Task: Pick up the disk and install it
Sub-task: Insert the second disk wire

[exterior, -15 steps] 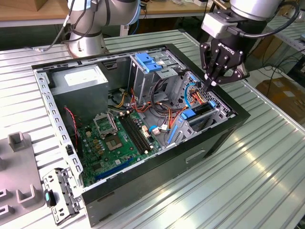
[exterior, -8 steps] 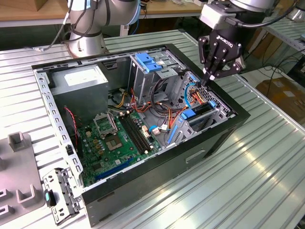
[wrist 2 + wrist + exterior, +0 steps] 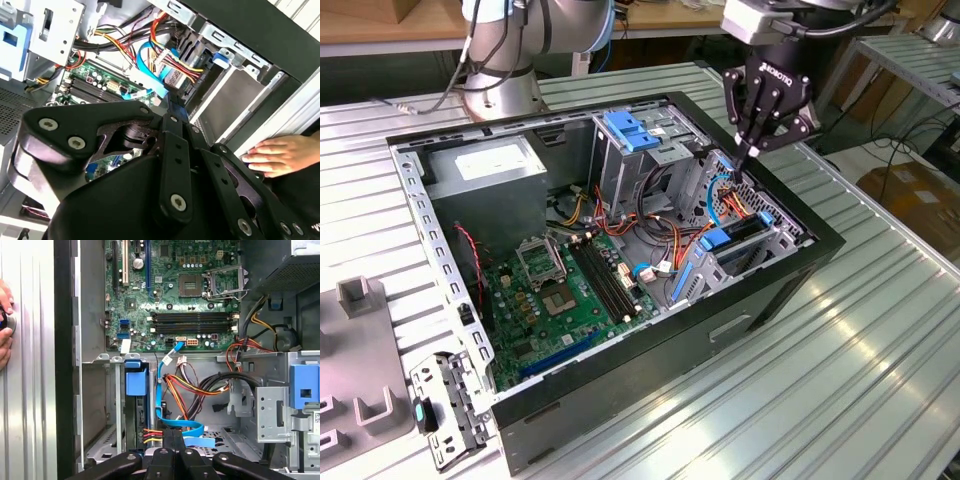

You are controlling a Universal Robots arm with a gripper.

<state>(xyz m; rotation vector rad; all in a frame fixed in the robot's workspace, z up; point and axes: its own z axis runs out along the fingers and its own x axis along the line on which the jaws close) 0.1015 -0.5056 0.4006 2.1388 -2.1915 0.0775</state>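
Note:
The disk [image 3: 733, 241] stands on edge in the drive bay at the front corner of the open computer case [image 3: 820, 262], on the exterior view's right. Its blue rail end [image 3: 136, 381] faces up, with the dark body below it. My gripper [image 3: 753, 151] hovers just above the bay, over the blue and orange cables [image 3: 723, 198]. It is a little behind the disk and not touching it. In both wrist views the black fingers [image 3: 172, 450] are pressed together with nothing between them, and one fingertip [image 3: 175, 106] points down at the cable bundle.
A silver cage with a wide ridged blue clip [image 3: 629, 130] stands behind the bay. The grey power supply box [image 3: 485, 166] and the green motherboard [image 3: 570, 290] take up the case's other half. A person's hand [image 3: 280, 156] rests on the slatted table beside the case. Grey fixtures [image 3: 360, 300] sit at the exterior view's left.

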